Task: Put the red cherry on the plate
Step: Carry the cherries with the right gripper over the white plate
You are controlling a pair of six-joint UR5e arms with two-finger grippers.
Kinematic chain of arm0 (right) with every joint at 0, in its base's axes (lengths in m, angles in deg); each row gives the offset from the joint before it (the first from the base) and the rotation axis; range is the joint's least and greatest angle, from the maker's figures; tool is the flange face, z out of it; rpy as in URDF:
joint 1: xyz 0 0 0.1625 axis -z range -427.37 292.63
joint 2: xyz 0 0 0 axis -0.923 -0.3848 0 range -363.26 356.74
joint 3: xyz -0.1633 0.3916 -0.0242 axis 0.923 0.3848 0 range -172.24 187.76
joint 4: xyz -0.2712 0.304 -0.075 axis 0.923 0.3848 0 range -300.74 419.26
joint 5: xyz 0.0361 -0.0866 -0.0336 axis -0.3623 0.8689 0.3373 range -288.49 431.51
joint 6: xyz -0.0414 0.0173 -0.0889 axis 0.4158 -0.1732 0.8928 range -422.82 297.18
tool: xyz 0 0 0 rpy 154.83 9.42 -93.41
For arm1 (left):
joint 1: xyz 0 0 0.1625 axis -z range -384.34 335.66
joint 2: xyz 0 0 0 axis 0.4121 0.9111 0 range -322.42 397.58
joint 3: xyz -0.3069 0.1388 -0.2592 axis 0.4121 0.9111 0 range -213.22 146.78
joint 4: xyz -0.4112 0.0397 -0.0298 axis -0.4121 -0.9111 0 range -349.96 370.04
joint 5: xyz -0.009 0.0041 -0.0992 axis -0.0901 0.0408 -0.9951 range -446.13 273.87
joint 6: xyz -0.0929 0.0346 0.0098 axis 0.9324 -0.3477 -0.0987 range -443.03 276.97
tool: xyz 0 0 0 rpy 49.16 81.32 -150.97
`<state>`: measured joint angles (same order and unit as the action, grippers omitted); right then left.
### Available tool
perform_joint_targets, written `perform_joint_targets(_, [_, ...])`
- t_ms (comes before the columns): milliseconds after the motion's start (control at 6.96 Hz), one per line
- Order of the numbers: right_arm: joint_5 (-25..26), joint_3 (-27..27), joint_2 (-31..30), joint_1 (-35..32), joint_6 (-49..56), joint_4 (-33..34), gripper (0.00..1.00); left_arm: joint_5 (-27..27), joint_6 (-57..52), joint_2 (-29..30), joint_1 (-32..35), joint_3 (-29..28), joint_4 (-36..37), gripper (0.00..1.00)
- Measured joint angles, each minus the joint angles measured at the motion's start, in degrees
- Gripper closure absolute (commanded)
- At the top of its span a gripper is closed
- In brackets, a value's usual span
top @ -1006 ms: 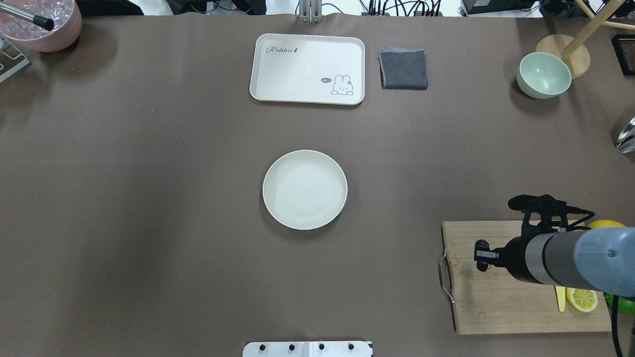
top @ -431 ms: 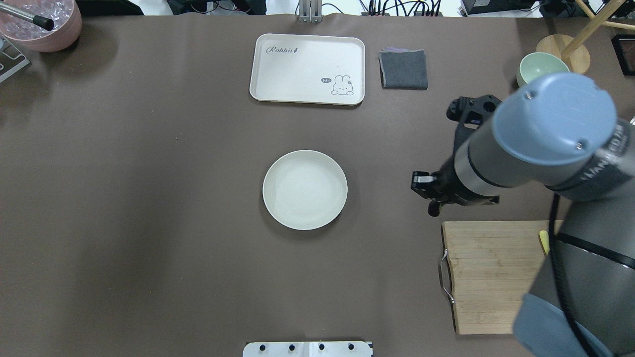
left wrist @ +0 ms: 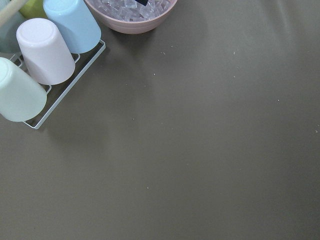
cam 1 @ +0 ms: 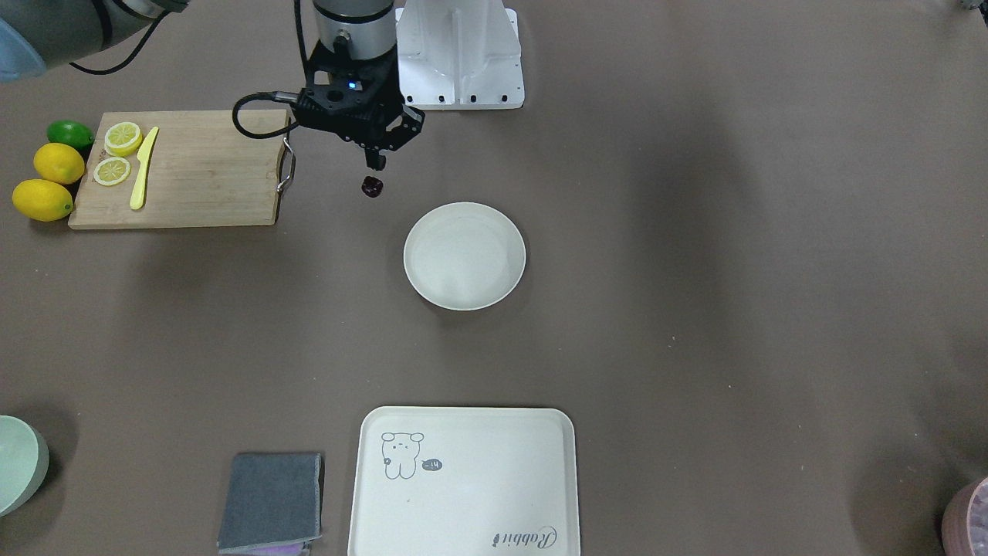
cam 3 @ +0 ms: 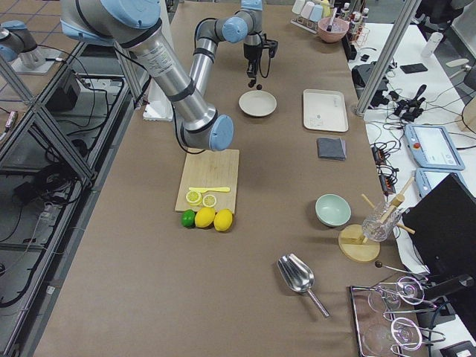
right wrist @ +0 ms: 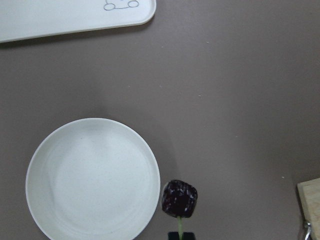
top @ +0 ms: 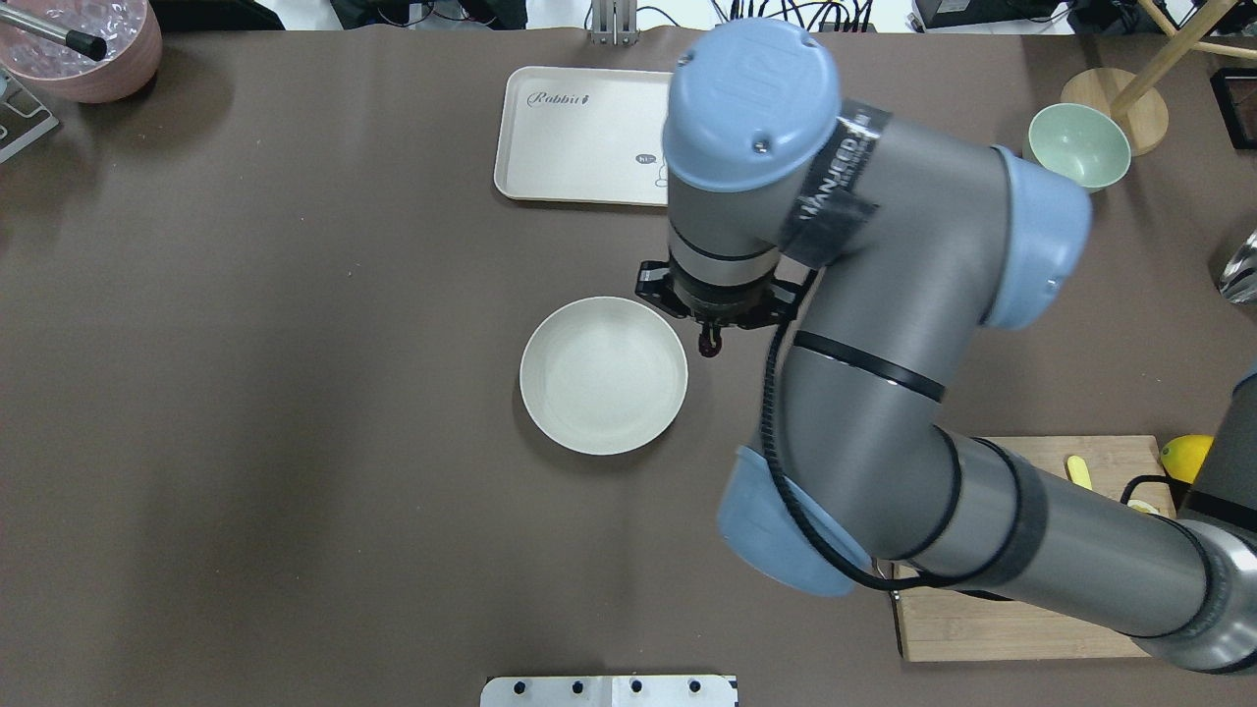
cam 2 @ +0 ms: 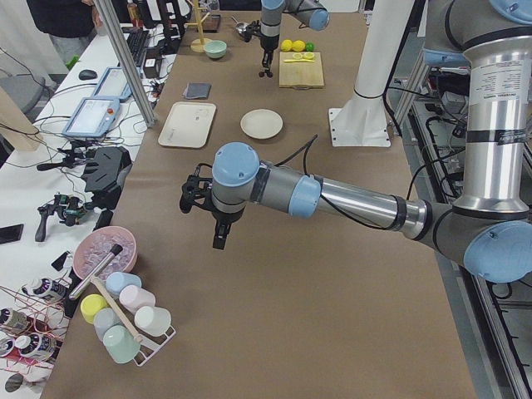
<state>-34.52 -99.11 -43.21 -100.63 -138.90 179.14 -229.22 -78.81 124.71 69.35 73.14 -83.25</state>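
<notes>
The right gripper [cam 1: 376, 160], clamped on its stem, dangles the cherry [cam 1: 373, 186] freely beside the plate [cam 1: 465, 259] for a clean drop.

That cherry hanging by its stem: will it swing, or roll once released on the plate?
The red cherry dangles from a thin stem pinched in the jaws of the right gripper, so it probably sways with fast moves. It looks tiny and rounded, likely light and apt to roll; the plate has a raised rim that should stop it.
</notes>
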Motion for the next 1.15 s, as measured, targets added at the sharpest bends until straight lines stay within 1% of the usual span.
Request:
perform_joint_targets(144, [1.6, 6.0, 2.9, 0.8, -0.4, -3.3, 1.0, 0.0, 0.0, -0.4, 0.0, 0.0, 0.0, 0.01])
perform_joint_targets(431, [5.0, 20.0, 9.2, 2.9, -2.3, -10.2, 1.0, 0.0, 0.0, -0.7, 0.0, 0.0, 0.0, 0.01])
perform_joint_targets(575, [7.4, 25.1, 10.6, 4.4, -3.2, -13.8, 1.0, 0.0, 0.0, -0.9, 0.0, -0.3, 0.0, 0.01])
perform_joint_targets(718, [9.9, 29.2, 11.0, 6.0, -3.7, -17.3, 1.0, 0.0, 0.0, -1.0, -0.1, -0.6, 0.0, 0.01])
perform_joint_targets(862, [11.8, 31.6, 10.8, 7.2, -3.9, -19.7, 1.0, 0.0, 0.0, -1.0, -0.1, -0.7, 0.0, 0.01])
perform_joint_targets(1149, [13.7, 33.0, 9.6, 8.4, -3.7, -21.8, 1.0, 0.0, 0.0, -1.3, 0.0, -0.9, 0.0, 0.01])
